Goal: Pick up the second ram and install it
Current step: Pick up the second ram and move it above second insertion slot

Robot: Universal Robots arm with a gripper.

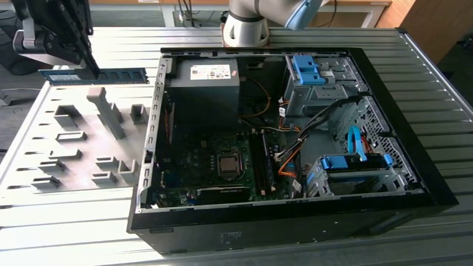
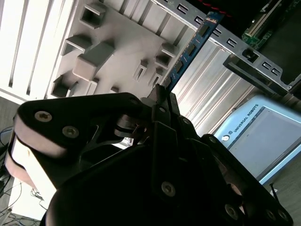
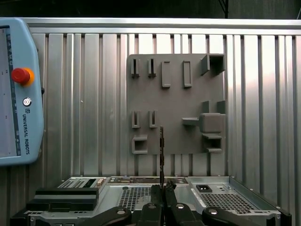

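At the exterior view's left, the pincer (image 1: 93, 72) is clamped on the memory stick (image 1: 122, 75). It grips the flat faces about midway along the stick's length. The stick lies level, long edge down, and it appears to hang in the air over the far edge of the grey tray (image 1: 88, 147) rather than sit in one of the tray's blocks. In the second wrist view the fingers (image 2: 159, 101) meet on the stick's middle, and one half of it reaches out toward the case.

The stick looks light, thin and stiff, and I judge it fragile. The chips and the contact edge should not be squeezed or knocked, and a board this narrow could twist in the grip if it were pushed at an angle. The flat faces near the middle, with the contact edge left free, seem the sound place to hold it, and that is where it is held now.

Right of the tray stands the open computer case (image 1: 296, 227). Inside it the power supply (image 1: 203, 91) sits at the far end, with the main board (image 1: 199, 160) nearer the camera and the long dark slots (image 1: 260, 160) just right of the processor socket. Loose cables and blue drive cages (image 1: 307, 69) crowd the right half.

Everything rests on a ribbed metal counter (image 1: 74, 233), which looks hard and smooth. The arm's base (image 1: 247, 25) stands behind the case, and a control tablet (image 3: 19, 94) lies on the counter in the first wrist view.
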